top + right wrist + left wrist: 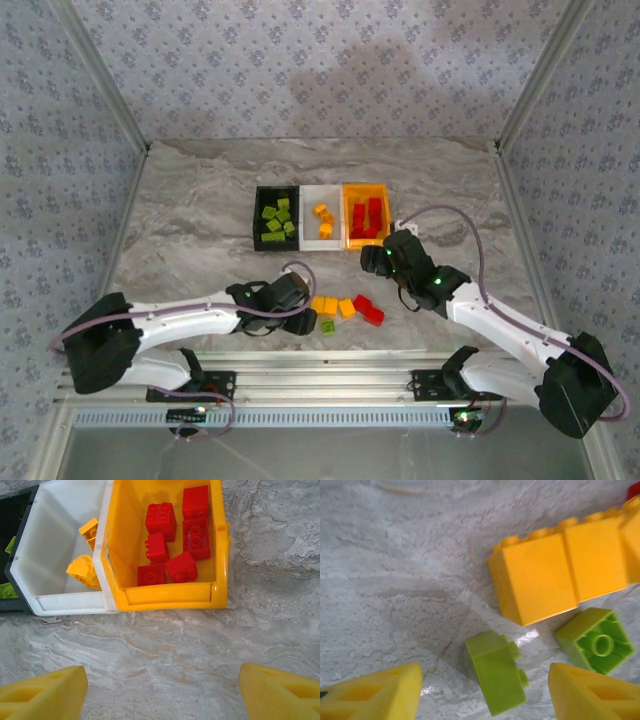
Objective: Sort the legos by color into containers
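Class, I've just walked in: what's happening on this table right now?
Two robot arms are sorting lego bricks by color. The black bin holds green bricks, the white bin orange bricks, and the orange-yellow bin red bricks. The left gripper is open, with a loose green brick lying ungripped between its fingers on the table, near loose orange bricks. The right gripper hovers open and empty in front of the orange-yellow bin.

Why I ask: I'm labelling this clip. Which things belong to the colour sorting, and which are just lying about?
Job: black bin, white bin, orange-yellow bin, loose orange legos, red legos, green legos.
Just there: grey cable, metal rail, patterned wall.
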### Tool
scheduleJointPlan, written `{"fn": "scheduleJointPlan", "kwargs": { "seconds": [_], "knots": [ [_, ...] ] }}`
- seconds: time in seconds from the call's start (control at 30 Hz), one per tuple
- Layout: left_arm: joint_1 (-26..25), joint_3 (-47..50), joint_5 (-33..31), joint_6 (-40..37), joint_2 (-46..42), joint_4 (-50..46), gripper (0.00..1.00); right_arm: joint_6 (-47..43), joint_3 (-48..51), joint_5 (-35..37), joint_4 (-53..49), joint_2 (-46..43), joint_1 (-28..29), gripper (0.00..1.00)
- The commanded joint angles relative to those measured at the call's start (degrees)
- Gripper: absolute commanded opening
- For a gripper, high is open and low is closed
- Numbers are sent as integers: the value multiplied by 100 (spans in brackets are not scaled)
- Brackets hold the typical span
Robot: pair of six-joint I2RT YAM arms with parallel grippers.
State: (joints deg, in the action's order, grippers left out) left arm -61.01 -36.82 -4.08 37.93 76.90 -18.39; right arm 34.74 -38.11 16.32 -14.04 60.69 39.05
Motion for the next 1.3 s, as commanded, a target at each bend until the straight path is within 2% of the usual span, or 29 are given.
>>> {"fn": "scheduleJointPlan", "kwargs": {
  "seconds": [0.0,0.2,0.4,0.53,0.63,0.8,0.87,1.0,1.27],
  "knots": [
    [1,-118,159,-65,397,240,62,87,58,144,-114,-175,19,81],
    [1,-196,109,-102,721,347,40,86,89,168,-197,-359,-19,81],
    [2,-112,-33,-35,496,240,26,87,148,161,-155,-402,-38,81],
    [72,-123,-293,-35,12,-86,23,85,155,161,-116,-413,-37,81],
    [397,-183,-556,-40,-556,-311,22,88,168,164,-95,-415,-33,81],
    [1436,-739,-836,-263,-1023,-407,23,85,186,179,-90,-382,-53,82],
    [1855,-1066,-903,-462,-838,-292,23,90,182,170,-103,-357,-62,82],
    [2621,-1928,-760,-726,91,3,23,232,247,161,-152,-360,-88,82],
    [3181,-3734,-876,-1015,2024,-327,22,229,369,133,-347,-597,-145,82]
  ]
}}
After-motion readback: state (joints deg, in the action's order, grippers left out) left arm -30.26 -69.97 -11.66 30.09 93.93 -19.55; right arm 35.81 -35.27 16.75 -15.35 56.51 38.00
